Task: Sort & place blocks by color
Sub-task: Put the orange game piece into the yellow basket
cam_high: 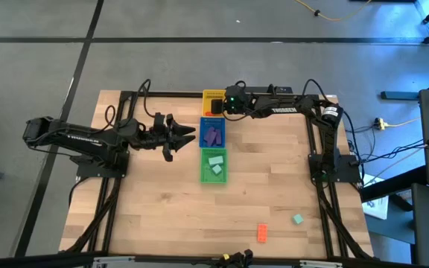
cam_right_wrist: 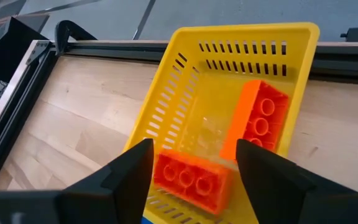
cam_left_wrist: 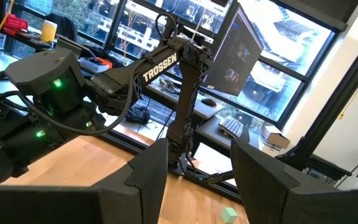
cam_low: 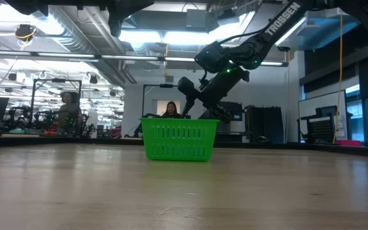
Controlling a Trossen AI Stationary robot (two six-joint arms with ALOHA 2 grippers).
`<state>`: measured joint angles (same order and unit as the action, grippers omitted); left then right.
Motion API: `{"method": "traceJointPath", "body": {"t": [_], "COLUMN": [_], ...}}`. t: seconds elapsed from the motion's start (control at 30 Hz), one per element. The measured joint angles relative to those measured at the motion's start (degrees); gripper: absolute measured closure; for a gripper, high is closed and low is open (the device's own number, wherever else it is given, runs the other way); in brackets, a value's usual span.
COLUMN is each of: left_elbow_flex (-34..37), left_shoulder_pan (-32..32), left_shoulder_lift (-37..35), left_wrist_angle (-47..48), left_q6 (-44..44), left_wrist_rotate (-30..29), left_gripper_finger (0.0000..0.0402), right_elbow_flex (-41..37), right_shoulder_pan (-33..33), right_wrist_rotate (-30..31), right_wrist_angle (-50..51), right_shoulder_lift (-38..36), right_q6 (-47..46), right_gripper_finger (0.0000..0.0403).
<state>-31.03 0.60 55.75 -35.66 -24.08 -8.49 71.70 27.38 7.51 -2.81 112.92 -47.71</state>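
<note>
Mostly sorted: slotted plastic yellow basket (cam_right_wrist: 291,37) holds two orange bricks (cam_right_wrist: 257,121). Left: orange brick (cam_high: 262,232), teal brick (cam_high: 297,219), lower right. Right gripper (cam_right_wrist: 191,180) open, empty, over yellow basket; left gripper (cam_high: 187,135) open, idle.

Two orange blocks (cam_right_wrist: 191,176) lie in the slotted yellow tray (cam_right_wrist: 166,99); pale wood-grain counter (cam_high: 162,201); black pincers.

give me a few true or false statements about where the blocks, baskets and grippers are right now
1. The yellow basket holds two orange blocks. True.
2. The right gripper hangs over the green basket. False: it is over the yellow one.
3. An orange block and a mint block lie loose on the table. True.
4. The left gripper grips a purple block. False: it is open and empty, beside the blue basket.
</note>
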Motion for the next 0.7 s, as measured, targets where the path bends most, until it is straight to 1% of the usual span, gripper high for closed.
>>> {"method": "traceJointPath", "body": {"t": [0.23, 0.37, 0.47, 0.53, 0.6, 0.7], "left_elbow_flex": [0.00, 0.00, 0.00, 0.00, 0.00, 0.00], "left_shoulder_pan": [0.00, 0.01, 0.01, 0.02, 0.02, 0.02], "left_shoulder_lift": [0.00, 0.00, 0.00, 0.00, 0.00, 0.00], "left_wrist_angle": [0.00, 0.00, 0.00, 0.00, 0.00, 0.02], "left_q6": [0.00, 0.00, 0.02, 0.02, 0.02, 0.02], "left_wrist_rotate": [0.00, 0.00, 0.00, 0.00, 0.00, 0.00], "left_gripper_finger": [0.0235, 0.0235, 0.0235, 0.0235, 0.0235, 0.0235], "right_elbow_flex": [0.00, 0.38, 0.45, 0.54, 0.57, -0.69], "right_shoulder_pan": [0.06, 0.73, 1.22, 1.48, 1.62, 1.35], "right_wrist_rotate": [0.00, -0.53, -0.73, -0.78, -2.02, -5.56], "right_wrist_angle": [-0.18, -0.34, -0.57, -0.64, 1.28, 5.35], "right_shoulder_lift": [-0.02, -0.87, -3.69, -6.22, -9.47, -15.44], "right_q6": [-0.03, 1.96, 6.82, 12.32, 18.77, 27.73], "right_gripper_finger": [0.0170, 0.0170, 0.0170, 0.0170, 0.0170, 0.0170]}}
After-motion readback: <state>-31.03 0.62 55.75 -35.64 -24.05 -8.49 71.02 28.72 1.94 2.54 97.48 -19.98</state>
